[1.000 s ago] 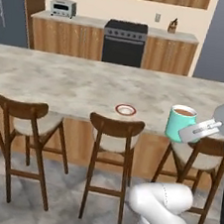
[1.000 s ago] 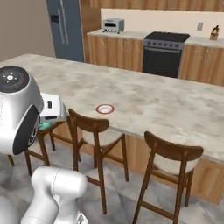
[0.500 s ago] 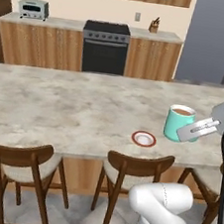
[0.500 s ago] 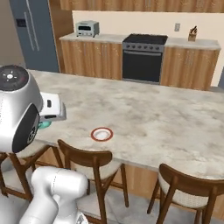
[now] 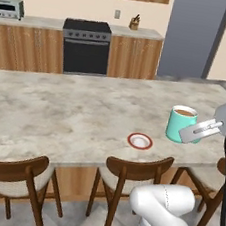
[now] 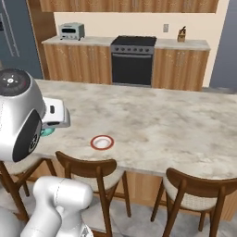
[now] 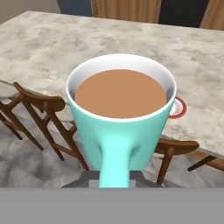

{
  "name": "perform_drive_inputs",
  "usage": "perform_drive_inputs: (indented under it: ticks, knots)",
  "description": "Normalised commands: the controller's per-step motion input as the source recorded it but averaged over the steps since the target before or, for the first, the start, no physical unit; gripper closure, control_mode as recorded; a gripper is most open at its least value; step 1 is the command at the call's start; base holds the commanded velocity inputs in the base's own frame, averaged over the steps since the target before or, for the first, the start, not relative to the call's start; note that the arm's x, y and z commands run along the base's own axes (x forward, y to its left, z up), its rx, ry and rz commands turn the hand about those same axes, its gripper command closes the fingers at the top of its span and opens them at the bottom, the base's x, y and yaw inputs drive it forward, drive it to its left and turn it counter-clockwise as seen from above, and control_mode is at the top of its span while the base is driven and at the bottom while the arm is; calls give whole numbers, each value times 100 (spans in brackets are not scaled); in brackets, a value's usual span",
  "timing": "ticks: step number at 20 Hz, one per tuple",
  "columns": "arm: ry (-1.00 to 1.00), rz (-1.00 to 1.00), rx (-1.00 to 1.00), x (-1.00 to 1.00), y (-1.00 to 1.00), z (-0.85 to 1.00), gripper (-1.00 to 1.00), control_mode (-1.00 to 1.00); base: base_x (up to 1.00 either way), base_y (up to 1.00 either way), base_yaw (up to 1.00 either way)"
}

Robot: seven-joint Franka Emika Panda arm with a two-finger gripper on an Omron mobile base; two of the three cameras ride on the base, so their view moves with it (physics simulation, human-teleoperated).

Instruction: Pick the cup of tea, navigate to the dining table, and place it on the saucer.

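The cup of tea (image 5: 179, 125) is a teal mug with a white inner rim and brown liquid. My gripper (image 5: 200, 131) is shut on its handle side and holds it upright in the air over the near right edge of the dining table (image 5: 59, 113). The saucer (image 5: 140, 141), white with a red rim, lies on the stone top just left of the cup and below it. In the hand view the cup (image 7: 120, 118) is close up, handle toward me, and the saucer (image 7: 178, 107) peeks out behind its right side. From the right base a teal sliver of the cup (image 6: 47, 132) shows left of the saucer (image 6: 102, 142).
Dark wooden chairs (image 5: 135, 171) (image 6: 88, 169) stand along the table's near edge, under the cup. Across the room a wall counter carries a black oven (image 5: 85, 46), a toaster (image 6: 71, 31) and a knife block (image 5: 134, 23). A grey fridge (image 5: 193, 35) stands at the left.
Both base views have shifted as the base drove along the table, so the saucer now lies nearer the cup. The cup stays upright in the shut gripper.
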Motion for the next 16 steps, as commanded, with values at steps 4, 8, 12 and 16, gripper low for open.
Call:
perform_drive_inputs:
  ticks: [4, 8, 12, 16]
  knots:
    - [0, 0, 0, 0, 0, 0, 100, 100, 85, 35, -7]
    - [0, 0, 0, 0, 0, 0, 100, 100, 4, 1, 0]
    - [0, 0, 0, 0, 0, 0, 100, 100, 0, 0, 0]
    - [0, 0, 0, 0, 0, 0, 100, 100, 0, 0, 0]
